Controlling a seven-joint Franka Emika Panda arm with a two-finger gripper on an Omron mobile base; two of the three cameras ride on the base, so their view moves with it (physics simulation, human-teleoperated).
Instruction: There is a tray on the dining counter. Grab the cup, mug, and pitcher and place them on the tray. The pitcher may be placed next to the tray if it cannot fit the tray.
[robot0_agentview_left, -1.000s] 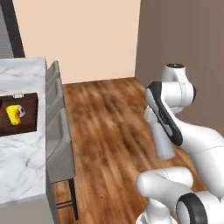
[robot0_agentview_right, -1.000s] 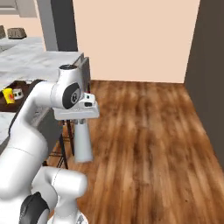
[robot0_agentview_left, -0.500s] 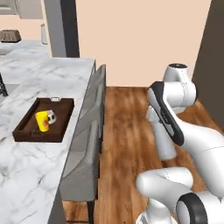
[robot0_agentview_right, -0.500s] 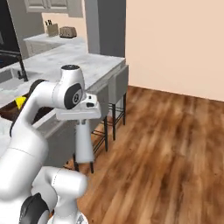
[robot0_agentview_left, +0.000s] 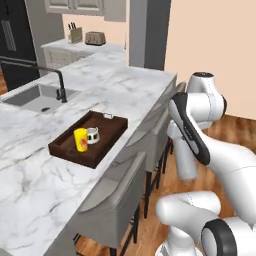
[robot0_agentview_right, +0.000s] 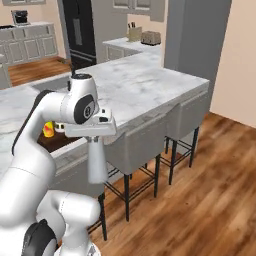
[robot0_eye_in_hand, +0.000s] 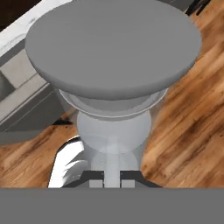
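1. The whole view has swung compared with the moment before: the wall and floor have given place to the dining counter (robot0_agentview_left: 35, 185), its sink (robot0_agentview_left: 37, 95) and black faucet (robot0_agentview_left: 57, 82). So the base has turned toward the counter, not the things.
2. I think this means the robot is bringing the last vessel to the tray.
3. The tray (robot0_agentview_left: 107, 131), dark brown with a low rim, lies on the counter near the stools (robot0_agentview_left: 117, 192). The yellow cup (robot0_agentview_left: 80, 140) and the white mug (robot0_agentview_left: 92, 135) stand inside it, side by side.
4. The gripper (robot0_agentview_right: 95, 142) is closed on the pitcher (robot0_agentview_right: 97, 162), which hangs below it, beside the counter and not yet over it.
5. The pitcher is tall, slim and grey-silver, with a wide flat bottom.
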